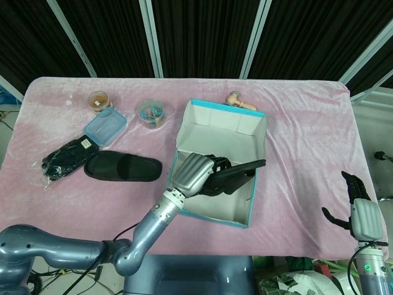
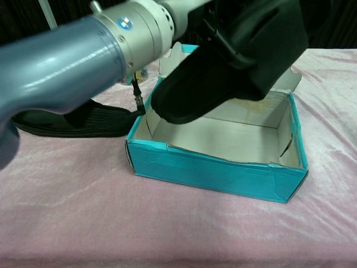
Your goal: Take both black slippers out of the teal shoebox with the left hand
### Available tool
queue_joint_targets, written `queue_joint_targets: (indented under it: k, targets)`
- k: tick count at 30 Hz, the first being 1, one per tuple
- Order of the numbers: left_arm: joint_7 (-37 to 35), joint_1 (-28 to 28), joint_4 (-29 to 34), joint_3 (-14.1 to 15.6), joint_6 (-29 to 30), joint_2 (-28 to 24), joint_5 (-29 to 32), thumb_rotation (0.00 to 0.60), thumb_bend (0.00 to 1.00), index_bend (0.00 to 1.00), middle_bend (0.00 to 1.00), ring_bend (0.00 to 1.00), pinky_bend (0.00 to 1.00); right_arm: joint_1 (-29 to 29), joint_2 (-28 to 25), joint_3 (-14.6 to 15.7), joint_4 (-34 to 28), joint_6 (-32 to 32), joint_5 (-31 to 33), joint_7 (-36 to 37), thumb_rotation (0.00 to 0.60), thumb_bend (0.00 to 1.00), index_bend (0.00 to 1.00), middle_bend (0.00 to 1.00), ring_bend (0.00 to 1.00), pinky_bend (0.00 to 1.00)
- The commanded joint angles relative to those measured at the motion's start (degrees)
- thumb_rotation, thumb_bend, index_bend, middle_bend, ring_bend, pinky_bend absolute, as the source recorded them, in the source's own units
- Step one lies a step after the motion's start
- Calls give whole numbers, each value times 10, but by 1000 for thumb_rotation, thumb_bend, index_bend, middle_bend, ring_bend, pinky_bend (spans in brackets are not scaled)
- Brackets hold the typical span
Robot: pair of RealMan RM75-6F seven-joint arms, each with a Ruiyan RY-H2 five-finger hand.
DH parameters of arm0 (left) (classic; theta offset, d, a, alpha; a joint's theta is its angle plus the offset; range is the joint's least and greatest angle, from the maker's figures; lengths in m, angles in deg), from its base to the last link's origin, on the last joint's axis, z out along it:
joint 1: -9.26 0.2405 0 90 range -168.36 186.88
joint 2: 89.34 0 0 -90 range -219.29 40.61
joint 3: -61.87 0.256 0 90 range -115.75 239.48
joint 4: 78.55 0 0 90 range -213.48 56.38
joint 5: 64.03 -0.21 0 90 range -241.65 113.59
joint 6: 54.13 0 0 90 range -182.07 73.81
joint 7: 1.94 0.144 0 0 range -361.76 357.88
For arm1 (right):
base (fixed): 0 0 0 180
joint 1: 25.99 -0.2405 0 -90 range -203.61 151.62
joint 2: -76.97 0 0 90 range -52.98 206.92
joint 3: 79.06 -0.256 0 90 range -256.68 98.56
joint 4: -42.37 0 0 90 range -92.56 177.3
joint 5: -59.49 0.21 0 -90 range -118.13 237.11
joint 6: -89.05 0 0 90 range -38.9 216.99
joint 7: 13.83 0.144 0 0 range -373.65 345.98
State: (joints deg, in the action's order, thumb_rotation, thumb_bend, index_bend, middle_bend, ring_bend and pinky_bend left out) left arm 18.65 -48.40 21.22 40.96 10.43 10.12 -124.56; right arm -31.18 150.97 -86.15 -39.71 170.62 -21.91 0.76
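My left hand (image 1: 191, 171) grips a black slipper (image 1: 232, 176) and holds it up above the teal shoebox (image 1: 249, 206). In the chest view that slipper (image 2: 234, 61) hangs well over the box (image 2: 217, 170), whose white inside shows nothing else. The other black slipper (image 1: 123, 167) lies flat on the pink cloth left of the box, its edge also showing in the chest view (image 2: 72, 120). My right hand (image 1: 357, 212) hangs off the table's right front corner, fingers spread, holding nothing.
A black bag (image 1: 64, 157) lies left of the loose slipper. A blue-lidded tub (image 1: 105, 126), a small jar (image 1: 97, 99) and a clear cup of clips (image 1: 152, 114) stand at the back left. A small wooden figure (image 1: 239, 101) sits behind the box.
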Motion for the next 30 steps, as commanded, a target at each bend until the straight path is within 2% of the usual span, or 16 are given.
queue_joint_targets:
  k: [1,6,9,12,19,23,27,28,30]
  targets:
    - [-34,73,129,21,44,-107,-35,600,380,486,572,482,716,-3,0,-1,0,-4,0,-1,600,133,26,92,73,285]
    - [-107,142,195,57,43,-214,-51,600,377,473,567,476,709,-11,1,-1,0,-15,-1,-1,600,132,21,92,73,285]
    - [-122,167,201,85,22,-269,-39,600,376,449,552,461,695,-15,2,-1,0,-18,-2,-2,600,132,20,92,73,285]
    - [-116,178,183,106,3,-292,-5,600,374,421,527,441,680,-18,4,-1,2,-21,-3,-2,600,132,19,92,73,285]
    - [-147,186,114,127,-52,-269,91,600,372,389,495,413,658,-19,6,2,5,-23,-3,2,600,132,17,92,73,285]
    - [-173,195,75,129,-57,-231,101,600,371,381,490,410,655,-18,5,3,7,-24,-1,3,600,132,15,92,73,286]
    - [-162,198,53,135,-51,-205,101,600,365,370,488,406,649,-17,6,4,7,-20,-2,5,600,132,15,92,73,285]
    - [-160,200,49,134,-45,-199,101,600,344,357,475,392,636,-17,6,4,8,-19,-3,5,600,132,15,92,73,285]
    - [-164,206,45,132,-34,-190,99,600,214,248,372,283,527,-16,6,5,8,-19,-3,5,600,132,15,92,73,285]
